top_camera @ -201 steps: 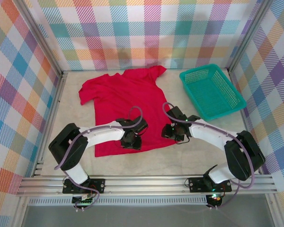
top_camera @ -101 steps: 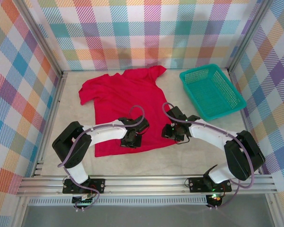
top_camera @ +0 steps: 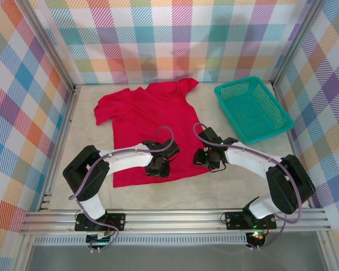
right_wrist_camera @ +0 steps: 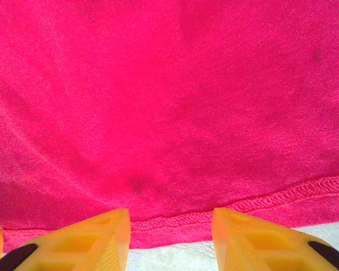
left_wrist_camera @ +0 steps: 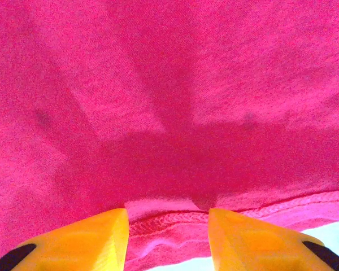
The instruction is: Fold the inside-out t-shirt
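Two sets of yellow fingers sit low over the near hem of the inside-out t-shirt. The shirt lies spread flat on the tabletop with its collar toward the far wall and its bottom edge toward the arm bases. The left fingers are parted, straddling the stitched hem where a slight ridge of cloth rises between them. The right fingers are likewise spread, with the hem line running across the gap and bare tabletop just below it. Neither pair has closed on the cloth.

From above, the left arm reaches to the middle of the bottom edge and the right arm to its right corner. This placement likely serves a paired pinch: taking the hem at two points would let the lower half be lifted evenly and carried toward the collar without twisting. The teal basket stands well apart, at the far right. The fold itself looks not yet begun, since the shirt is in one layer.
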